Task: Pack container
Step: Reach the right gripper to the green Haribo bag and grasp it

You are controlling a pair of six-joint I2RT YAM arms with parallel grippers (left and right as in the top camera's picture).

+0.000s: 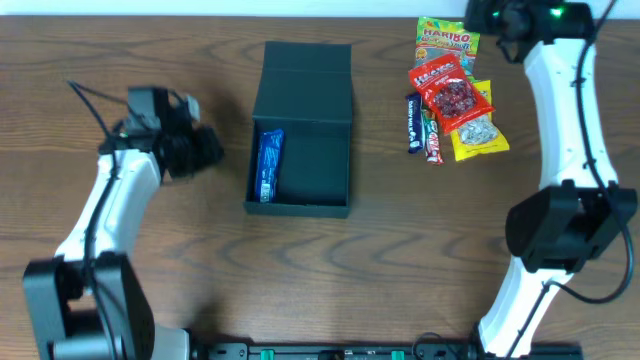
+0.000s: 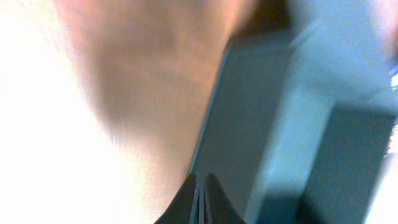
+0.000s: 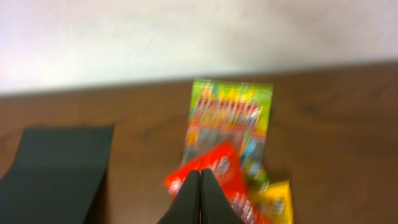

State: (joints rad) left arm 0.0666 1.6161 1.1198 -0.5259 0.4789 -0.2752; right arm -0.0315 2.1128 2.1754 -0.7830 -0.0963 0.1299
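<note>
The container [image 1: 300, 150], a dark box, sits mid-table with its flap lid [image 1: 305, 75] folded open toward the back. A blue packet [image 1: 270, 165] lies inside along its left wall. My left gripper [image 1: 212, 150] hovers just left of the box, shut and empty; in the left wrist view its fingertips [image 2: 200, 183] are pressed together beside the blurred box wall [image 2: 249, 124]. My right gripper [image 1: 497, 25] is at the back right over the snack pile. Its shut gripper [image 3: 200, 177] holds nothing and points at a red packet [image 3: 217, 165].
The snack pile at the back right holds a Haribo bag [image 1: 446, 40], a red packet [image 1: 447, 92], a yellow packet [image 1: 482, 132], a dark blue bar and a red-and-green bar [image 1: 420, 130]. Behind the table is a light wall [image 3: 186, 37]. The right arm's links [image 1: 570, 150] run down the right side.
</note>
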